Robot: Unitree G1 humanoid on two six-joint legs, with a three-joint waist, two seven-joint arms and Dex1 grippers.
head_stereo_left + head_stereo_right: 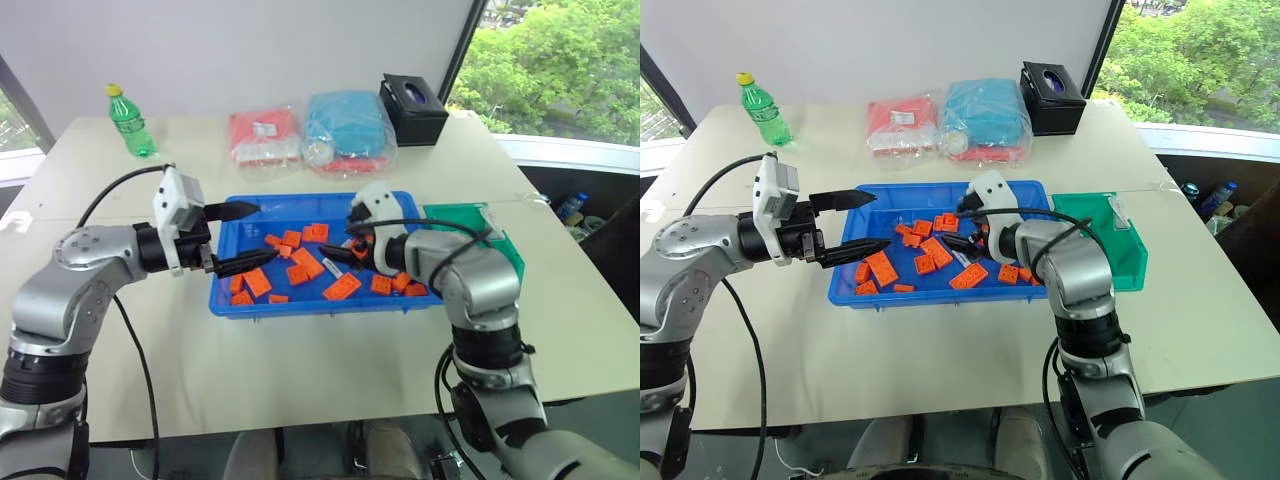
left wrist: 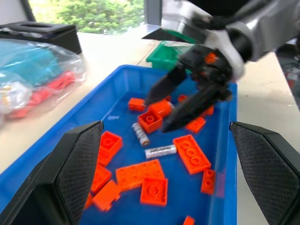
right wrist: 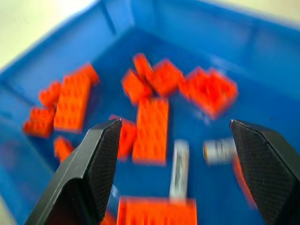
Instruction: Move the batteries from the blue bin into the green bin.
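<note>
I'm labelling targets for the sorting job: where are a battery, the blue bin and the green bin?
battery (image 2: 160,151): left wrist view, middle of its silver body.
blue bin (image 1: 310,304): left eye view, near rim.
green bin (image 1: 1132,262): right eye view, front outer wall.

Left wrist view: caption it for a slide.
Right gripper, fingers open, above two batteries among orange bricks in the blue bin.

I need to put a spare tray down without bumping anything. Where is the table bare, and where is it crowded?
The table is bare along the near edge in front of the blue bin, and at the far left near the green bottle. It is crowded behind the bin, with the bagged packages and black box, and over the bin, where both tools work. The green bin takes its right side.
</note>
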